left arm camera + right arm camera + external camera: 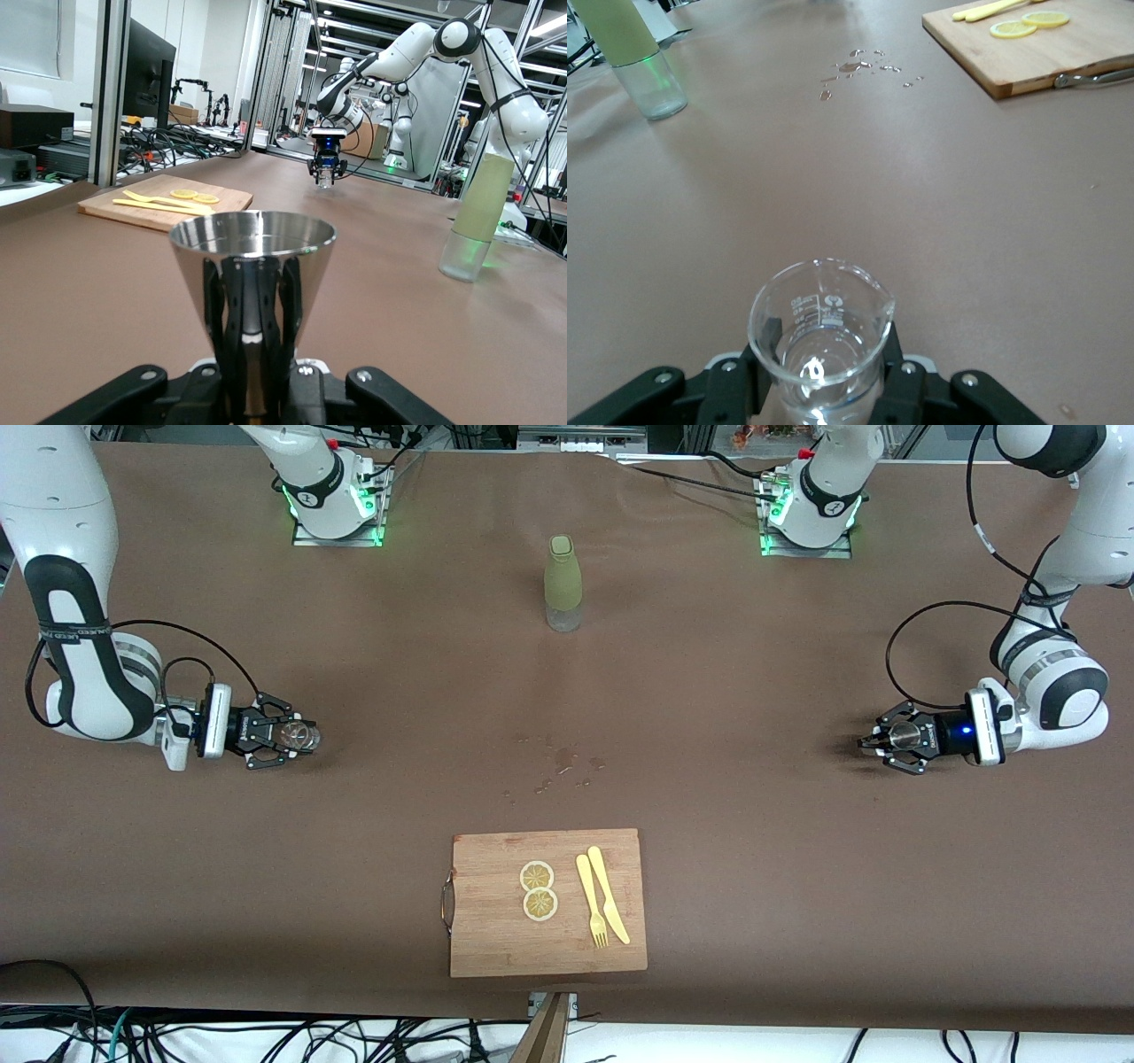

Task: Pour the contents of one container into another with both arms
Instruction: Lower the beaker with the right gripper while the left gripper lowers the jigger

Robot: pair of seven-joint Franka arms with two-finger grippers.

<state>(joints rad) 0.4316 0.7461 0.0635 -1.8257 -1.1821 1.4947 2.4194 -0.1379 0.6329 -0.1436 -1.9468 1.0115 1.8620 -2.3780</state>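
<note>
At the left arm's end of the table, my left gripper is low over the brown cloth and shut on a shiny metal cone cup. The left wrist view shows this cup upright, its stem between the black fingers of the left gripper. At the right arm's end, my right gripper is shut on a clear glass beaker. In the right wrist view the beaker stands upright with clear liquid in it, clamped in the right gripper.
A tall green-sleeved bottle stands mid-table toward the arms' bases. Several spilled drops lie on the cloth at the middle. A wooden cutting board nearer the front camera carries two lemon slices, a yellow fork and a knife.
</note>
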